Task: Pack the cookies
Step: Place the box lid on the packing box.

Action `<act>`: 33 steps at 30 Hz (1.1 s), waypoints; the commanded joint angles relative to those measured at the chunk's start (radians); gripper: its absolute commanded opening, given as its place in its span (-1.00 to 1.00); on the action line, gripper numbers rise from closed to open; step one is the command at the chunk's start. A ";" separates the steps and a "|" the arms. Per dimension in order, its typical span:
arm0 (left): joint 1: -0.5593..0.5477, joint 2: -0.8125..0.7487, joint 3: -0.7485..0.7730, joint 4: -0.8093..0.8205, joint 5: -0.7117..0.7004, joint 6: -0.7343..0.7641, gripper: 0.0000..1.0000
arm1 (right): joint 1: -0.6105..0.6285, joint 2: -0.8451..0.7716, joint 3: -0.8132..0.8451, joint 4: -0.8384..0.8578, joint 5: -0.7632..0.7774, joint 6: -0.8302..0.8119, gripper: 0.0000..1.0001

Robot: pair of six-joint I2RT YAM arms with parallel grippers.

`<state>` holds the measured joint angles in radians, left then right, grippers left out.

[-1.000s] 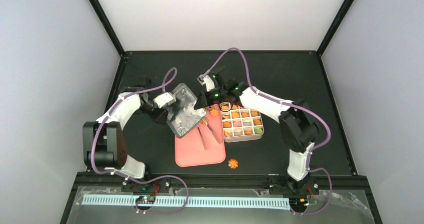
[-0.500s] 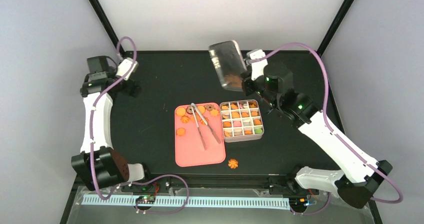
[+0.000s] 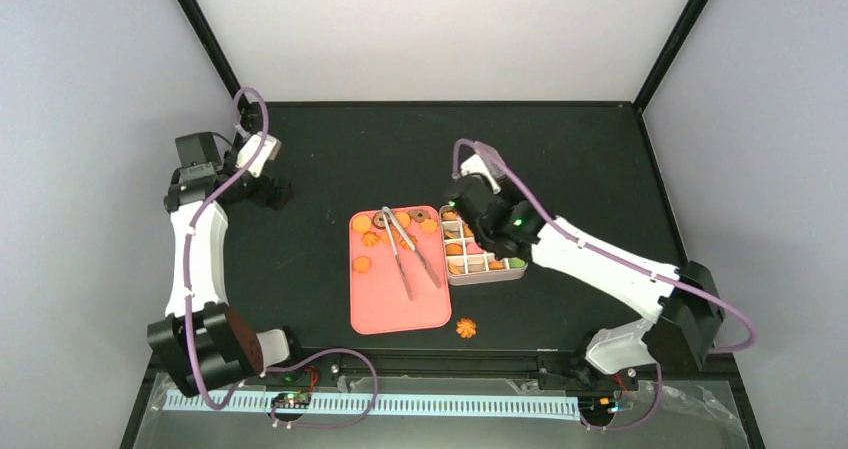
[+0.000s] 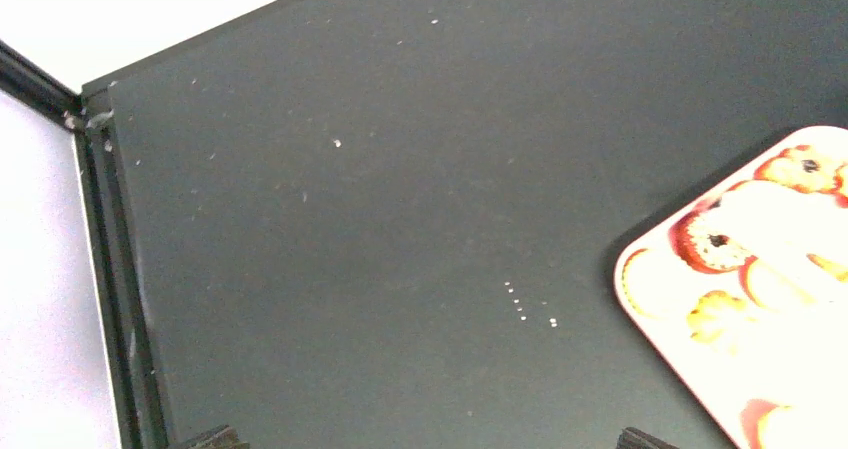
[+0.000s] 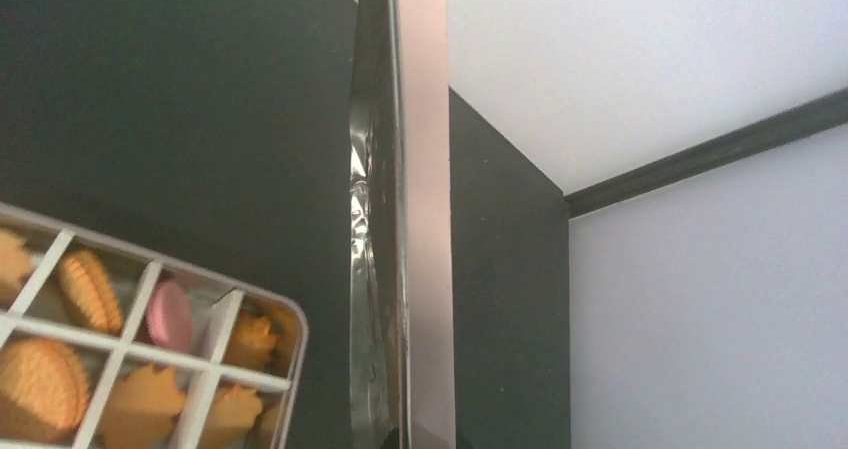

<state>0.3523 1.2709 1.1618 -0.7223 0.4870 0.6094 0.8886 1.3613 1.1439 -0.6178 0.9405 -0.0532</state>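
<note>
**Packing status:** well advanced, not complete. The tin [image 3: 487,281] sits on the surface [image 3: 330,159] just right of the tray [image 3: 400,309], touching it or very nearly so. Every compartment of its grid that shows holds cookies [image 3: 488,247], mostly orange-golden, with two pink and one green. The right arm hides the far-right compartments in the top view, so a full count is not possible.

**Outstanding items:** roughly half a dozen cookies lie at the far end of the tray, around the joined end of the tongs [image 3: 412,259]. The tongs lie flat on the tray, unheld. One loose cookie [image 3: 466,327] lies on the surface off the tray's near right corner, apart from everything else.

**Right end effector** [image 3: 466,207]: closed, positioned over the tin's far-left corner. The wrist view shows a thin flat piece with a shiny face, edge-on and upright beside the tin. It is judged to be the lid [image 5: 420,219], clamped in the jaws. Contact between lid and tin cannot be confirmed.

**Left end effector** [image 4: 425,441]: wide open and empty, at the far left of the surface, well apart from tray and tin.

**Assessment:** the lid is in hand while cookies lie outside the tin. If closing is the step in hand, the ones on the tray and the loose one would go unpacked. Whether any compartment is free for them cannot be told.
</note>
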 commanded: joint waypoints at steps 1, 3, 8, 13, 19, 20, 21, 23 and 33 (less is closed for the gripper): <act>-0.038 -0.081 -0.032 0.063 0.070 0.011 0.98 | 0.072 0.059 0.005 -0.054 0.078 0.037 -0.98; -0.055 -0.076 -0.031 0.042 0.074 0.016 0.97 | 0.107 0.102 0.004 -0.076 0.036 0.065 -0.98; -0.089 -0.041 -0.028 -0.014 0.073 0.034 0.97 | 0.182 0.186 -0.006 -0.096 -0.057 0.109 -0.89; -0.117 -0.033 -0.037 -0.031 0.066 0.049 0.98 | 0.225 0.228 -0.009 -0.117 -0.158 0.146 -0.71; -0.164 -0.044 -0.061 -0.021 0.038 0.065 0.97 | 0.257 0.228 -0.036 -0.139 -0.265 0.197 -0.43; -0.173 -0.043 -0.064 -0.019 0.030 0.066 0.98 | 0.257 0.224 -0.043 -0.140 -0.287 0.206 -0.37; -0.182 -0.042 -0.066 -0.019 0.025 0.066 0.97 | 0.256 0.217 -0.049 -0.138 -0.307 0.212 -0.32; -0.204 -0.040 -0.069 -0.019 0.019 0.062 0.97 | 0.257 0.197 -0.063 -0.131 -0.345 0.223 -0.20; -0.337 -0.006 -0.070 -0.020 -0.014 0.020 0.97 | 0.222 0.049 -0.080 -0.071 -0.467 0.237 0.51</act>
<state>0.0547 1.2411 1.0897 -0.7330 0.4873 0.6521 1.1378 1.4681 1.0561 -0.7269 0.5339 0.1581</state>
